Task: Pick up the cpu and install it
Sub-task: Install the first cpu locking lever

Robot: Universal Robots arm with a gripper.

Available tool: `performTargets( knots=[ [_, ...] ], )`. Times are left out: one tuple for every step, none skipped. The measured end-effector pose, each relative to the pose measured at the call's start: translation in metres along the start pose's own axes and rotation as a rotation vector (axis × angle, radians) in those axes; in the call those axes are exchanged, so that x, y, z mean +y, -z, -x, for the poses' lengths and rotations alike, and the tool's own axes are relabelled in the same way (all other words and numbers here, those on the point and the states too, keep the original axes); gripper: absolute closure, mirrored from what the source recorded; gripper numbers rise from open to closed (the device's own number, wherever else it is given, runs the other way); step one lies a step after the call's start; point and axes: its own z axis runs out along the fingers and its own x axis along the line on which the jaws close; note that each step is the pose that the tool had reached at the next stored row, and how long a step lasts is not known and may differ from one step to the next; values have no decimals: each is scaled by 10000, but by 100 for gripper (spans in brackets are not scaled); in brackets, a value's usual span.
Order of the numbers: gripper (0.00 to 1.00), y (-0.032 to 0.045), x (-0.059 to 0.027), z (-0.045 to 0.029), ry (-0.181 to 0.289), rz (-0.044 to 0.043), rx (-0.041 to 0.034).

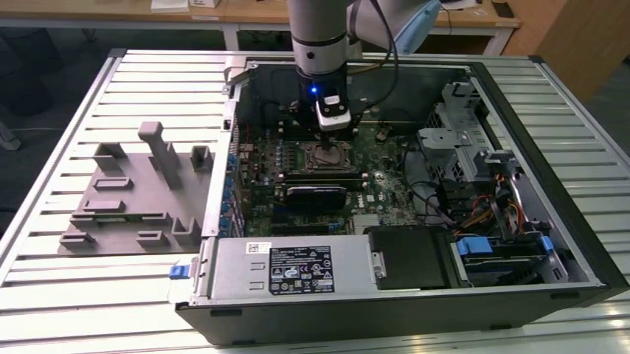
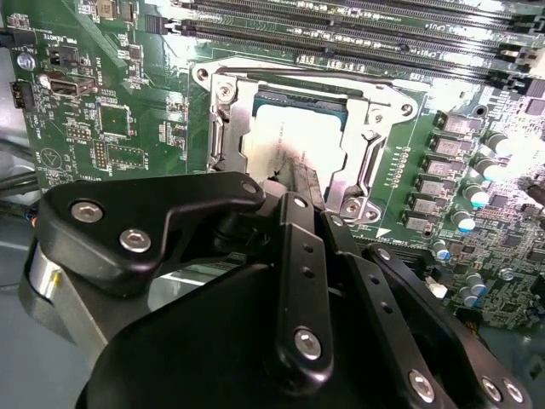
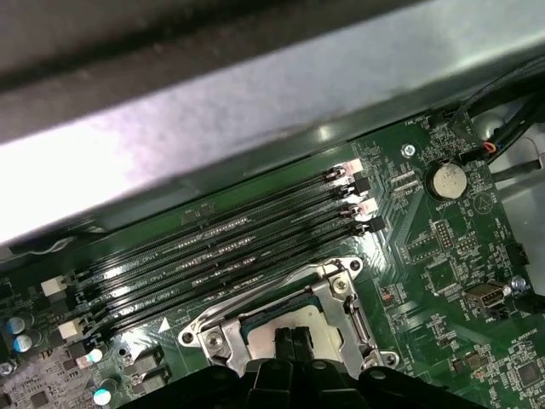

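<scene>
The cpu (image 2: 294, 128), a pale silvery square, lies flat inside the dark metal socket frame (image 2: 220, 119) on the green motherboard (image 2: 111, 111). My gripper (image 2: 289, 173) hangs straight over it, its two black fingers pressed together with nothing between them. The tips are at or just above the chip's near edge; I cannot tell whether they touch. In the first wrist view the gripper (image 3: 292, 334) stands over the socket frame (image 3: 341, 294). In the exterior view the gripper (image 1: 333, 141) reaches down into the open computer case (image 1: 551, 243) over the socket frame (image 1: 331, 159).
A grey moulded fixture block (image 1: 128, 199) sits on the slatted table at the exterior view's left. Inside the case are the power supply (image 1: 285, 269), a drive cage (image 1: 462, 140) and loose cables (image 1: 473, 210). Memory slots (image 3: 230, 247) run beside the socket, under the case wall (image 3: 255, 111).
</scene>
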Motion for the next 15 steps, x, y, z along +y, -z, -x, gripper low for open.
performTargets(
  knots=[
    [89, 5, 0, 1, 0, -1, 0],
    [89, 15, 0, 2, 0, 2, 0],
    [89, 30, 1, 4, 0, 1, 0],
    [89, 49, 1, 6, 0, 0, 0],
    [89, 71, 2, 9, -1, 2, -1],
    [89, 94, 3, 12, 0, 0, 0],
    [89, 118, 4, 15, 0, -1, 0],
    [89, 138, 4, 17, 0, 0, 0],
    [89, 154, 5, 19, 0, 1, 0],
    [89, 166, 5, 21, 0, 0, 0],
    [89, 174, 5, 22, 0, 0, 0],
    [89, 181, 5, 23, 1, 0, 0],
    [89, 181, 6, 24, 1, 2, 0],
    [89, 181, 7, 27, 2, 3, -1],
    [89, 181, 9, 30, 2, -3, -2]
  ],
)
